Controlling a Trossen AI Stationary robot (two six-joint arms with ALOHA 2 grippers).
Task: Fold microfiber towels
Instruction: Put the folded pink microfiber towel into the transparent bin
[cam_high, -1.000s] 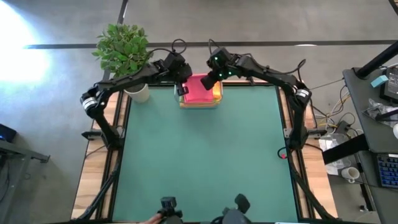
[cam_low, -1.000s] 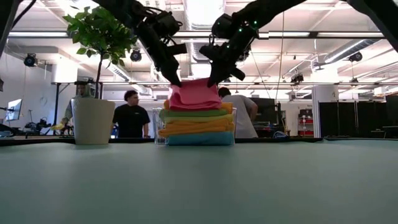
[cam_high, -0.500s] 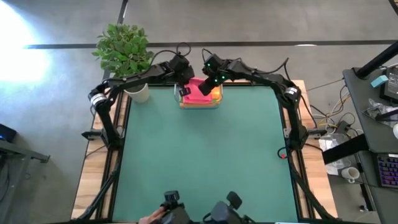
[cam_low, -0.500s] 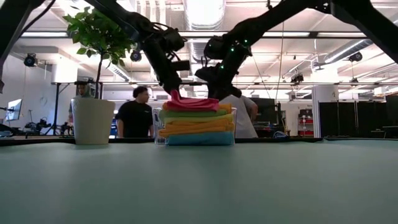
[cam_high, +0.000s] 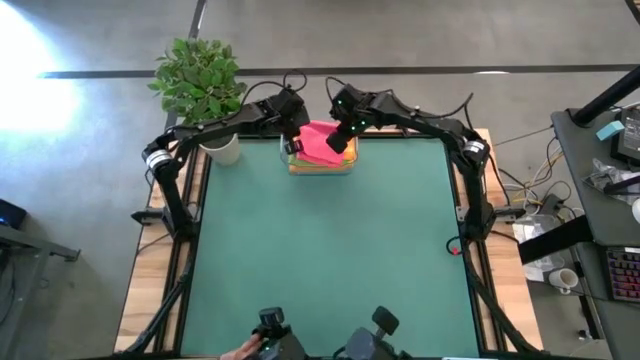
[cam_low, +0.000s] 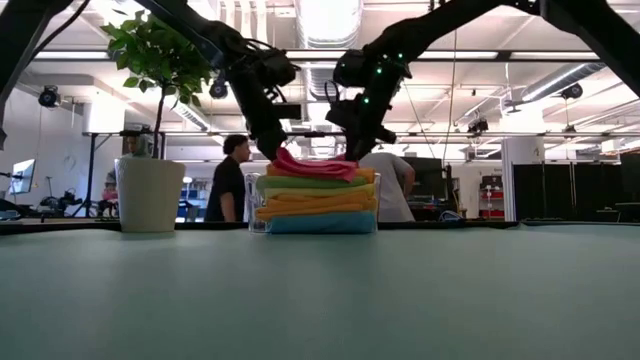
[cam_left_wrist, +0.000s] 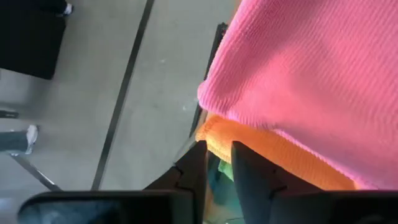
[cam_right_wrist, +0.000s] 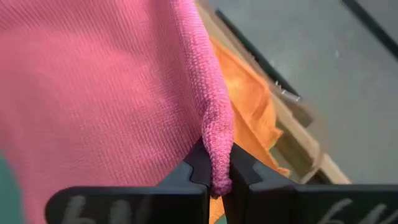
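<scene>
Low view shows the folded pink fuzzy towel (cam_low: 312, 164) now lowered onto the stack, left pincer (cam_low: 275, 150) just released, right pincer (cam_right_wrist: 213, 168) still clenched on its edge.

Through the left wrist camera I saw the left gripper (cam_left_wrist: 216, 167) with its two dark fingers (cam_left_wrist: 194, 168) standing a little apart, nothing clamped between them. Just beyond their tips lay the edge of an orange towel (cam_left_wrist: 267, 155), and the pink towel (cam_left_wrist: 311, 81) sat on top of it, overhanging. Beside the stack was grey floor (cam_left_wrist: 93, 81).
</scene>
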